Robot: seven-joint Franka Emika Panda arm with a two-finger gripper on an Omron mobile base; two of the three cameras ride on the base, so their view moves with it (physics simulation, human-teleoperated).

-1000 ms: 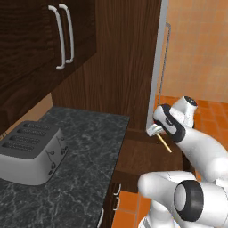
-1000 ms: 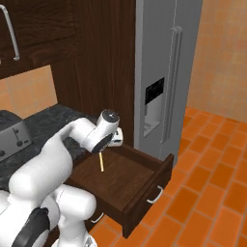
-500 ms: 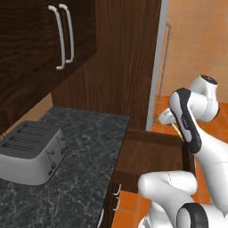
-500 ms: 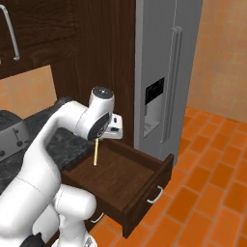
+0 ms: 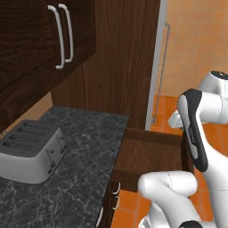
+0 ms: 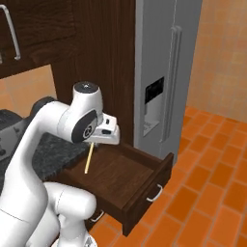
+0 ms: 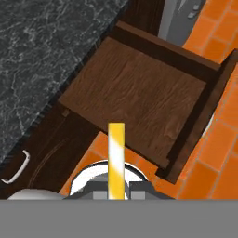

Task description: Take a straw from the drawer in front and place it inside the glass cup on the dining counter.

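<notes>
My gripper (image 6: 99,139) is shut on the straw (image 6: 89,159), a thin pale yellow stick that hangs from it over the left part of the open drawer (image 6: 126,170). In the hand view the straw (image 7: 115,153) runs up from between the fingertips of the gripper (image 7: 115,191), with the drawer (image 7: 139,93) and its bare brown floor below it. From the left base view the drawer (image 5: 151,153) is pulled out beside the counter, and my white hand (image 5: 176,119) hovers above its far end. The glass cup and the dining counter are out of view.
A black speckled counter (image 5: 84,173) with a silver toaster (image 5: 29,151) lies left of the drawer. A grey fridge (image 6: 166,72) stands right of the dark cabinet column. Orange floor tiles (image 6: 212,193) spread to the right. Upper cabinets with long handles (image 5: 62,38) hang overhead.
The arm's elbow has swung upward and the hand has turned above the drawer, carrying the straw up with it; the straw stays gripped and now hangs nearly upright.
</notes>
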